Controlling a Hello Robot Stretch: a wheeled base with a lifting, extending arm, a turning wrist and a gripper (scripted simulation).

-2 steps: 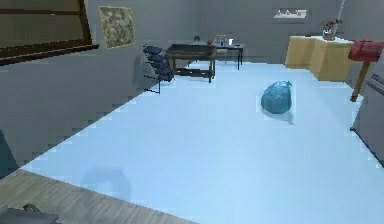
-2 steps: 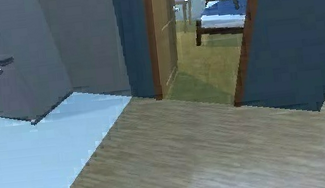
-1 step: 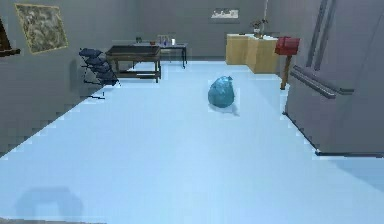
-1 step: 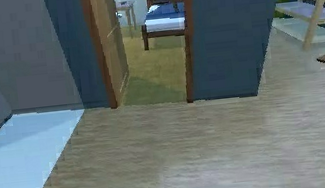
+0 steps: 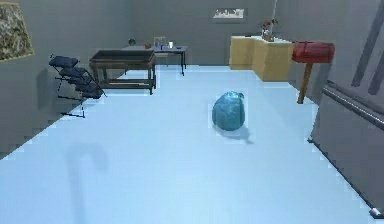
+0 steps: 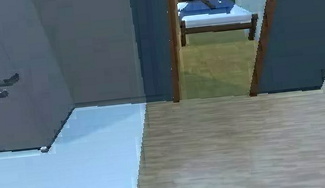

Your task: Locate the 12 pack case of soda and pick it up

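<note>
Step in hand: searching, no pickup begun. Where the soda case is: can't tell yet, as nothing has the shape of a 12-pack. Hand state: can't tell.

Fwd view: a teal sack-like lump [image 5: 229, 111] sits mid-floor. At the far wall are a dark desk [image 5: 122, 57] w/ small blobs on top, a step ladder [image 5: 72, 78], a yellow cabinet [image 5: 262, 56] & a red box on a post [image 5: 313, 52].

Arm side view: grey fridge [image 6: 9, 88], & a doorway [image 6: 177, 40] to a room w/ a bed [image 6: 212, 14].

Next, prob.: drive toward the desk & cabinet, skirting the sack, and check the tops. If nothing turns up, try the bedroom.
</note>
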